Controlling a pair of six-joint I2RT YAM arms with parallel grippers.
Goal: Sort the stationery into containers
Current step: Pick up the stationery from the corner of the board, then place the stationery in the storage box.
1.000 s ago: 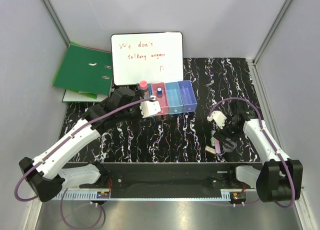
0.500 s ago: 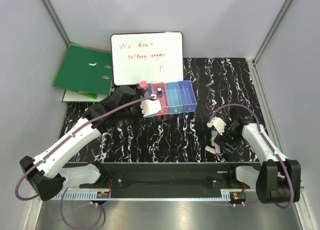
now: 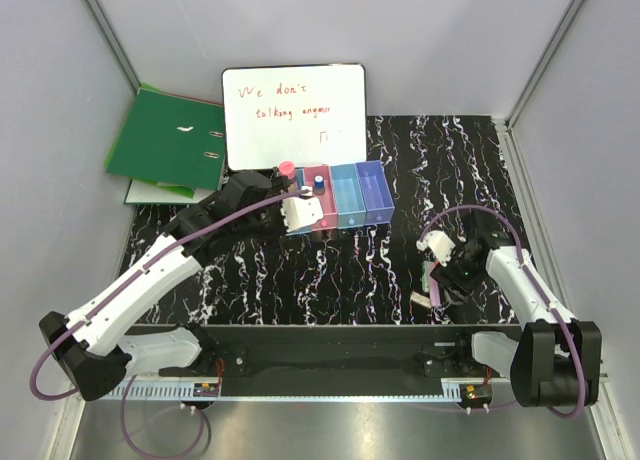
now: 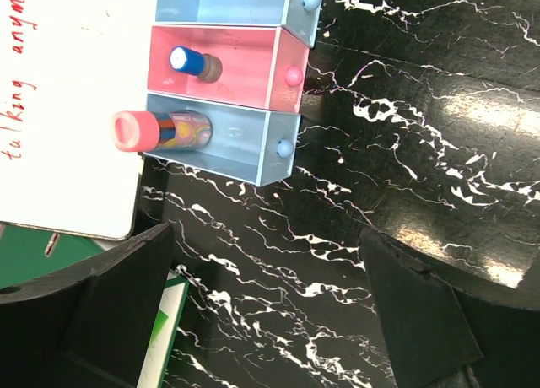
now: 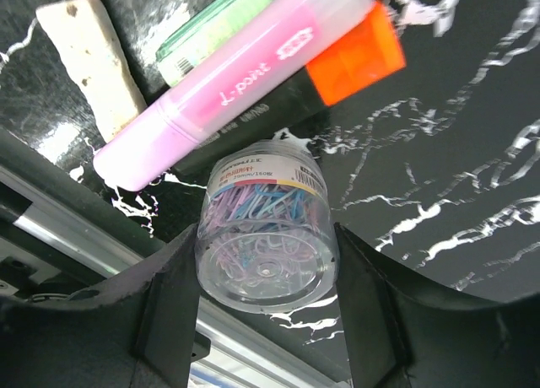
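The containers are a row of joined bins below the whiteboard. The pink-capped cylinder lies in the end light blue bin. The blue-capped tube lies in the pink bin. My left gripper is open and empty over the table in front of the bins. My right gripper has its jaws against both sides of the clear round pot of paper clips. Just beyond the pot lie the pink bar, the green stick and the orange-capped black marker.
A cream block lies beside the pink bar. The whiteboard stands behind the bins, with the green binder to its left. The table's near edge rail runs close under my right gripper.
My right gripper has moved down and towards the near edge, onto the pile of items, and now has the pot between its jaws. The left arm has barely moved.
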